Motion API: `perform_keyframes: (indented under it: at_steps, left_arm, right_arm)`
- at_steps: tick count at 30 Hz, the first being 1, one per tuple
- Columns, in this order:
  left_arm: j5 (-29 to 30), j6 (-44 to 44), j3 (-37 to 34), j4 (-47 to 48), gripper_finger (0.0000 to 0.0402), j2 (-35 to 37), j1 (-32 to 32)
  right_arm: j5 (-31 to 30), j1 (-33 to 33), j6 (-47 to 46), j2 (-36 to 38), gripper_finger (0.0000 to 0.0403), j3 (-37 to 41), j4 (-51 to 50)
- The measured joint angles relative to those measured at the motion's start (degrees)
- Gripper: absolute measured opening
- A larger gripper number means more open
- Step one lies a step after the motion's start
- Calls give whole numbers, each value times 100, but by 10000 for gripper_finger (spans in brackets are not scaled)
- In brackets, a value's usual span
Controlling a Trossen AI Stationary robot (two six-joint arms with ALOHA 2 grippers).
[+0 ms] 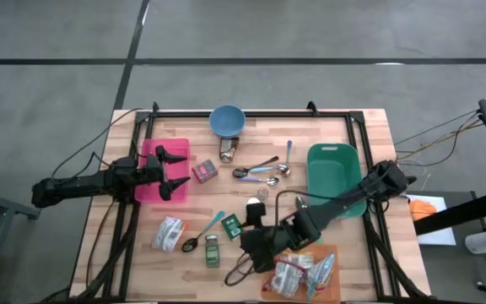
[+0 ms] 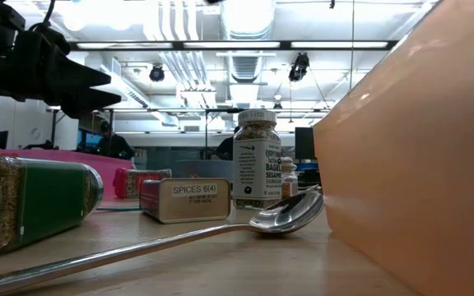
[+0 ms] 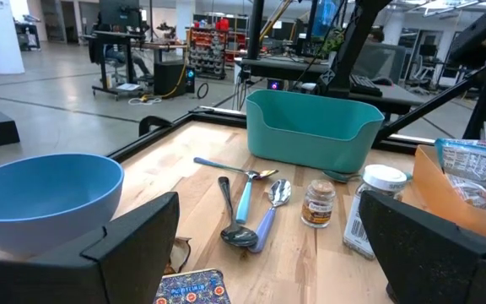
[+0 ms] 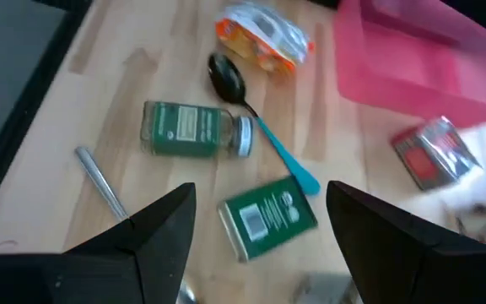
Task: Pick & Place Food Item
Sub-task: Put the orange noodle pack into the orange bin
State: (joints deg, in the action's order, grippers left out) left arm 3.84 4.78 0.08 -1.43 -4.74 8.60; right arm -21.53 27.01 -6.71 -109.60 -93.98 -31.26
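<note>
Two dark arms reach over a pale wooden slatted table [image 1: 327, 131]. The left gripper [image 1: 172, 171] hangs above a shallow pink plastic tray [image 1: 151, 184] at the table's left side, its two fingers spread wide with nothing between them. The right gripper [image 1: 256, 238] hovers well above the near middle of the table, near a small flat green spice tin [image 4: 268, 218]; its fingers [image 4: 154, 230] stand well apart and hold nothing.

Just left of that tin lies a green-labelled glass spice jar [image 4: 194, 129] on its side, and a dark spoon with a teal handle [image 4: 256, 116] runs between them. Farther left rests a crinkled clear and orange food packet [image 4: 261, 29], apart from the tray. An orange plastic tray [image 1: 337, 285] at the near right holds several wrapped snack packets [image 1: 302, 272], right beside the right gripper.

On the far side, a round blue plastic bowl [image 1: 227, 120] sits at the table's edge, with a small brown and silver foil packet lying just in front of it. A deep teal plastic bin [image 1: 331, 173] stands at the right. Between bowl and bin lie four utensils, some with blue handles, close together. A small red patterned box [image 1: 205, 171] sits just right of the pink tray. An upright sesame seasoning jar with a white cap [image 2: 257, 159] stands near the table's middle.
</note>
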Motion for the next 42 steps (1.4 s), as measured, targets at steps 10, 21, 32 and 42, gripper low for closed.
perform_keyframes:
  at_steps: [10, 21, 32, 42]
  left_arm:
    - [0, 0, 0, 2, 372, 0, -1]
    - [-2, 0, 0, 2, 372, -41, -2]
    - [0, 0, 0, 0, 372, -37, -2]
    - [0, 0, 0, 1, 372, -69, -2]
  right_arm:
    - [859, -692, 1137, 350, 264, 1801, 3975]
    - [875, -1182, 1053, -378, 264, 2156, 5903]
    - [491, -1127, 837, -1777, 264, 628, 5779]
    - [790, -1083, 1646, -2525, 264, -472, 4485]
